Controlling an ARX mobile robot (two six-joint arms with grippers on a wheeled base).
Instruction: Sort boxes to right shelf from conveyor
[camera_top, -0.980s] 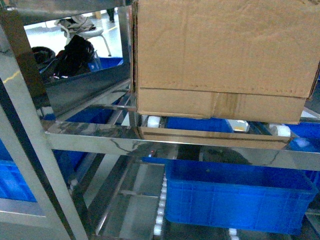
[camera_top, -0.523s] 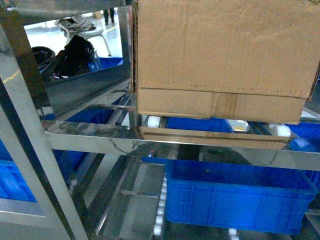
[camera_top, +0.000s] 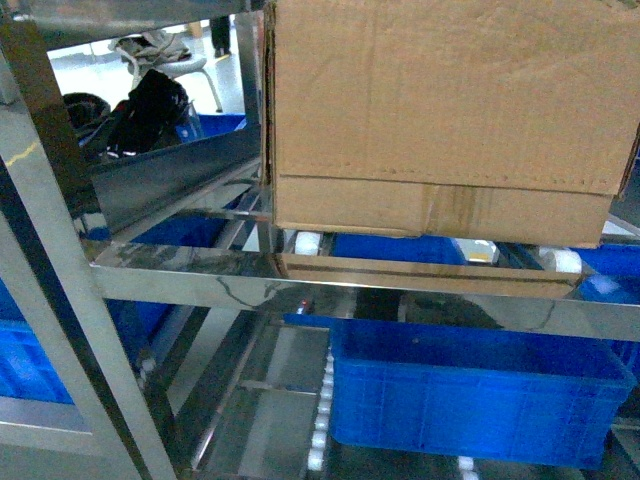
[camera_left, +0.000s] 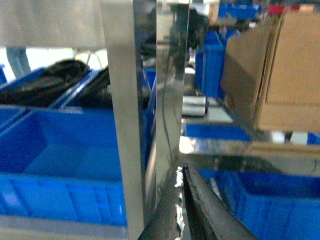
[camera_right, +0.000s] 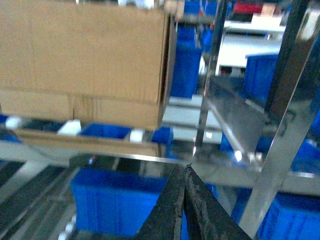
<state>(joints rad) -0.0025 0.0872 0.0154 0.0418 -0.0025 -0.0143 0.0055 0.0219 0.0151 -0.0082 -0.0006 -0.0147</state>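
Your right gripper (camera_right: 184, 192) and left gripper (camera_left: 184, 200) both show dark fingers pressed together on nothing, each hanging low in front of the shiny stainless-steel roller shelf (camera_top: 330, 290). The large brown corrugated cardboard carton (camera_top: 440, 110) already rests on that shelf's white roller wheels (camera_top: 306, 242), above a blue plastic bin (camera_top: 470, 400). Placement looks done, so your next move is probably returning to the conveyor, which is out of view, for 1 more box.

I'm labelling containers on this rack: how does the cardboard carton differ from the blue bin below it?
The cardboard carton is brown corrugated board with creases and a seam near its base; the blue bin is smooth moulded plastic. The carton sits on the white rollers of the upper tier of the shelf; the bin sits one tier lower. The carton's top is out of frame, while the bin is visibly open-topped. Both are rectangular and rest on the same steel rack.
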